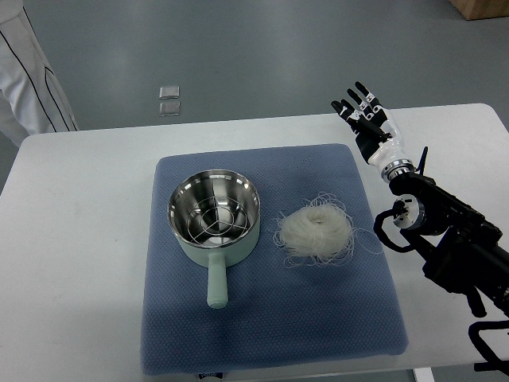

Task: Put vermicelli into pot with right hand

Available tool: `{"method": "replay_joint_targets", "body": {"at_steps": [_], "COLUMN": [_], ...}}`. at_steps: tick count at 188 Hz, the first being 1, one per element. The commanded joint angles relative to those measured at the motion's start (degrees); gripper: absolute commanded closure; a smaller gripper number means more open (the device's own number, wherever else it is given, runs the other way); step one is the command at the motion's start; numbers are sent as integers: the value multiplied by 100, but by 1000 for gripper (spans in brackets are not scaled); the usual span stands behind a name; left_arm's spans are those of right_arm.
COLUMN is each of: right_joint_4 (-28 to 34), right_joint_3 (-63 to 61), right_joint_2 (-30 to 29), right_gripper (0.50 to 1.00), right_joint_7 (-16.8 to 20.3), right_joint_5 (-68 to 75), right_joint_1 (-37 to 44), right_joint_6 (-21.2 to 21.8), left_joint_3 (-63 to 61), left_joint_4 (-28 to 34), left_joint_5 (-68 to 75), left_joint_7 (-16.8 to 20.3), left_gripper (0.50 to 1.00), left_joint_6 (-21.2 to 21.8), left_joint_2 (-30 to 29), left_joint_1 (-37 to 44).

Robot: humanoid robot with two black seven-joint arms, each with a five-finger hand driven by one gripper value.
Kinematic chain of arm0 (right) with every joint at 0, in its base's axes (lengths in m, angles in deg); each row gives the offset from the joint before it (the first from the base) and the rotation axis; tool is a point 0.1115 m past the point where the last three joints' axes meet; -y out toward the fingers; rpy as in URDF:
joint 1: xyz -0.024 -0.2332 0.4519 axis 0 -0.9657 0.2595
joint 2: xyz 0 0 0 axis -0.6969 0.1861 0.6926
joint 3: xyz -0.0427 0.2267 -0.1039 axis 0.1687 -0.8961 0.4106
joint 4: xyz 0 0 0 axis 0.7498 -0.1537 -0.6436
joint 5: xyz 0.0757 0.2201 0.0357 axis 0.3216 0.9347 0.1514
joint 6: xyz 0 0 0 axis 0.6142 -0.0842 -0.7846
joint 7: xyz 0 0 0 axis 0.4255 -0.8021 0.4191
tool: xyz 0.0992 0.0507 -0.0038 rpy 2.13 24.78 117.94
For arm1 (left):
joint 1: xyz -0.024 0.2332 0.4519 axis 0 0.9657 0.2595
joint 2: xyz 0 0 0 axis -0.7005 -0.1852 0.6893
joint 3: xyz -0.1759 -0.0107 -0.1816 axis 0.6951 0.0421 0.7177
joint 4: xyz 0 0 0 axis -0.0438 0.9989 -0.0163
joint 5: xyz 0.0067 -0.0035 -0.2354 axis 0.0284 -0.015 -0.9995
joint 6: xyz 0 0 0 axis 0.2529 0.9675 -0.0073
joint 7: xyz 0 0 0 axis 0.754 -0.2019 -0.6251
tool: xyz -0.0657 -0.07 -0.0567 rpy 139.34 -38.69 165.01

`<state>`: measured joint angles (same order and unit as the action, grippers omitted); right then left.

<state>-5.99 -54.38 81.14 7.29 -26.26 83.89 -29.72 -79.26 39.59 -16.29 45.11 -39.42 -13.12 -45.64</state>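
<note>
Beyond the mat's (270, 318) far-right corner, the right hand (367, 119) hovers, fingers (354, 99) spread.

A white rectangular worktop (87, 239) with rounded corners fills most of the view. On its middle lies a blue-grey textured cloth mat (270, 318), roughly square, its near edge reaching almost to the worktop's front edge; a small dark label shows at that near edge. Beyond the worktop is a grey-green smooth floor (262, 48). On the floor, just past the worktop's far edge, sit two small pale square tiles (169, 99), one directly behind the other. At the upper left stands a person in white clothing with a thin dark stripe (28, 79). A brown cardboard box corner (483, 8) shows at the upper right.
</note>
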Motion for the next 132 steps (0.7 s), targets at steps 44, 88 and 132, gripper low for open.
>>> {"method": "replay_joint_targets", "body": {"at_steps": [44,88,132], "right_joint_4": [11,99,670], "right_joint_3": [11,125,195], "right_joint_2": [17,272,913], "right_gripper": [583,583,583], "right_joint_7": [0,9,53], "right_joint_5": [1,-95,-938], "right_joint_1": [7,25,25], "right_joint_6": [9,9,-70], "left_joint_3": [2,2,2], "left_joint_4": [-2,-2,-2], "left_joint_5": [0,0,0], "left_joint_7": [0,0,0], "left_gripper": [500,500,500], "left_joint_6": [-1,-1,-1], "left_joint_2": [0,0,0], "left_joint_1": [-16,-7,-16]}}
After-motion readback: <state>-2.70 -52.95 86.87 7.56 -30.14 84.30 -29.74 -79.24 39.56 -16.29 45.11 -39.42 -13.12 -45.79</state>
